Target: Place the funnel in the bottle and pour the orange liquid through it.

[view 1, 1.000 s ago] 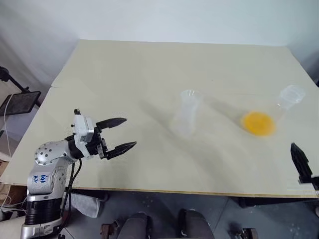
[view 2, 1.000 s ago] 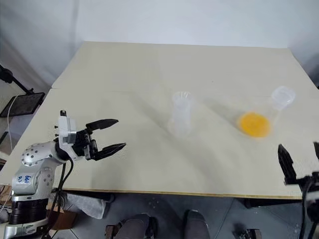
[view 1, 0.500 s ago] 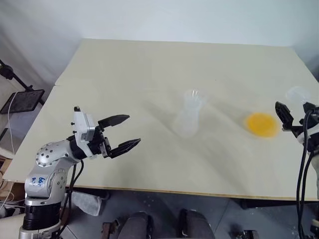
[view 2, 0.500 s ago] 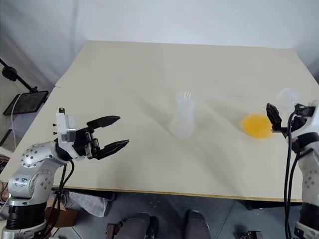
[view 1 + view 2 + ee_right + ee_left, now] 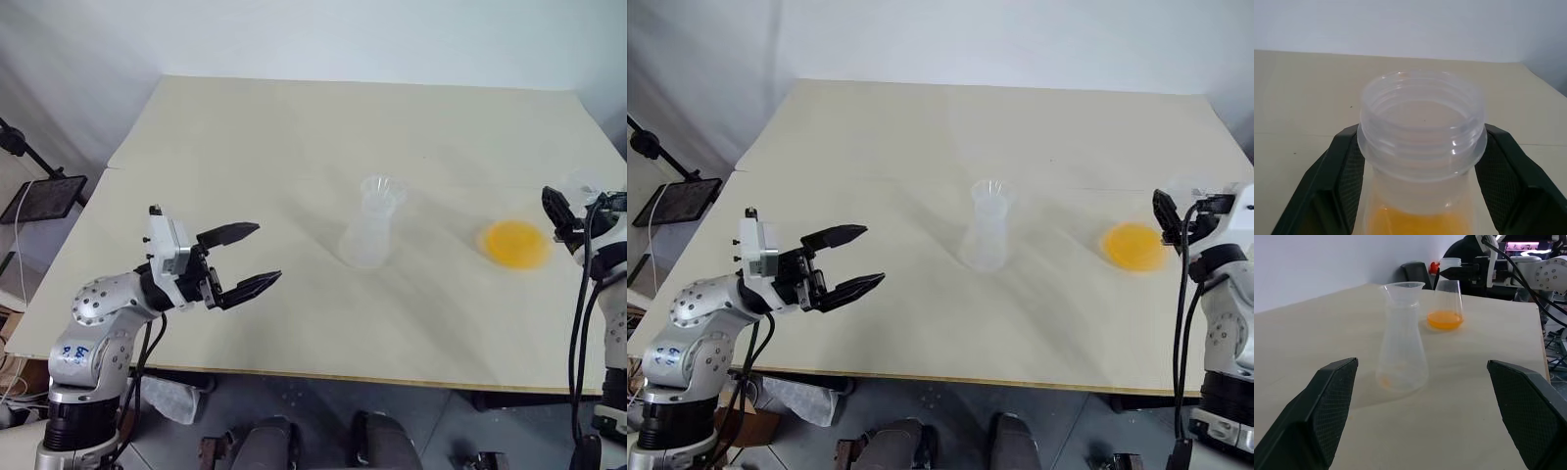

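The bottle (image 5: 367, 245) stands upright mid-table, clear and flask-shaped, with the funnel (image 5: 382, 186) sitting in its neck as a flared clear rim (image 5: 1403, 286). To its right stands a second clear flask (image 5: 1422, 127) with the orange liquid (image 5: 514, 243) in its base. My right gripper (image 5: 580, 201) is level with that flask's threaded neck, one finger (image 5: 1347, 166) pressed against each side of it. My left gripper (image 5: 266, 253) hovers open over the near left of the table, pointing at the bottle with nothing between its fingers.
The pale table (image 5: 294, 127) has its near edge just under both arms. A black stand holding a dark tablet (image 5: 39, 196) is off the table's left side. Beyond the far right edge there is dark equipment (image 5: 1528, 264).
My right gripper came forward from the table's near right edge to the orange flask's neck and closed around it. The left gripper stayed about where it was, open.
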`<state>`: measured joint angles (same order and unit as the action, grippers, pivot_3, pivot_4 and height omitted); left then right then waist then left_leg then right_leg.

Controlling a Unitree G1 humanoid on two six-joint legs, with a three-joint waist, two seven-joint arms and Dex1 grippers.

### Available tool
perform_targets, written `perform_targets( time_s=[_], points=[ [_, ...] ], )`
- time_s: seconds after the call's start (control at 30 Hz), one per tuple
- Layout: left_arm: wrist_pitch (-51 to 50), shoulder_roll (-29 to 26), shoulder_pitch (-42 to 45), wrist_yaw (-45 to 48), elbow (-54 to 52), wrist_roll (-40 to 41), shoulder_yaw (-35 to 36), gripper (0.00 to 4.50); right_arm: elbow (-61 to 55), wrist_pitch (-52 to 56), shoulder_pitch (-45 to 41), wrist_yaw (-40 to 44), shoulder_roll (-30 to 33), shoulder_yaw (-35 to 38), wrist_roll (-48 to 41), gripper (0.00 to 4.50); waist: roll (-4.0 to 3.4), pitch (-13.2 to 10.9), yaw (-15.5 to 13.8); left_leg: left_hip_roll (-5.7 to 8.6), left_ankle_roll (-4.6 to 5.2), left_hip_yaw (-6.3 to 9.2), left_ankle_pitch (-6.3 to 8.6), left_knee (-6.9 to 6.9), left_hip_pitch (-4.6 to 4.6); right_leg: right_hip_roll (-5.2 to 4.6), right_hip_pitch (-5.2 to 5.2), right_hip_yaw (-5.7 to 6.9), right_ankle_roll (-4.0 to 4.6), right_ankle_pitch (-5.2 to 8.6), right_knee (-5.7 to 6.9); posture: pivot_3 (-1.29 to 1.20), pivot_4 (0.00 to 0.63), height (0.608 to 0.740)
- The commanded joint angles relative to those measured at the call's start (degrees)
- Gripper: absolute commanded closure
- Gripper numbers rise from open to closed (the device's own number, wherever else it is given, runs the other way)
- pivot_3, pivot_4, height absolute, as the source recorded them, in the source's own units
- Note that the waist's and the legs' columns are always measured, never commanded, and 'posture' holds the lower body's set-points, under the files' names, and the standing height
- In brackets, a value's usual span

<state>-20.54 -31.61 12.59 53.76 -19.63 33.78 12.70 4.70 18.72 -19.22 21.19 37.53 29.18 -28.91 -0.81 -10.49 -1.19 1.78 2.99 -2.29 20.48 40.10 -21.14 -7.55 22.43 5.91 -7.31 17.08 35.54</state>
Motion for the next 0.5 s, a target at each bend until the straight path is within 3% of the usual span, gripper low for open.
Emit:
perform_targets(
  time_s=[0.03,0.1,0.5],
  points=[
    [1.0,-0.7,0.8,0.0,-0.7,1.1,0.2,0.00,-3.5,-1.0,0.3,0.7,-0.8,1.5,-1.5,1.78,0.00,0.0,0.0,0.00,0.00,0.00,0.00,0.00,0.00,0.00,0.00,0.00,0.00,0.00,0.00,0.00,0.150,0.740],
    [1.2,-0.7,1.1,0.1,-0.4,1.0,0.0,0.00,-6.4,-1.6,0.4,1.3,-1.9,1.2,-2.6,2.10,0.00,0.0,0.0,-0.01,0.00,0.00,0.00,0.00,0.00,0.00,0.01,0.00,0.00,0.00,-0.01,0.00,0.150,0.740],
    [3.1,-0.4,3.5,1.0,3.1,0.0,-1.0,0.00,-23.2,4.6,-3.6,-2.4,0.7,-11.0,7.4,2.10,-0.16,-0.1,-0.1,0.00,-0.01,0.01,0.00,-0.02,-0.05,0.00,0.05,0.01,0.00,0.00,-0.04,0.00,0.150,0.740]
  ],
)
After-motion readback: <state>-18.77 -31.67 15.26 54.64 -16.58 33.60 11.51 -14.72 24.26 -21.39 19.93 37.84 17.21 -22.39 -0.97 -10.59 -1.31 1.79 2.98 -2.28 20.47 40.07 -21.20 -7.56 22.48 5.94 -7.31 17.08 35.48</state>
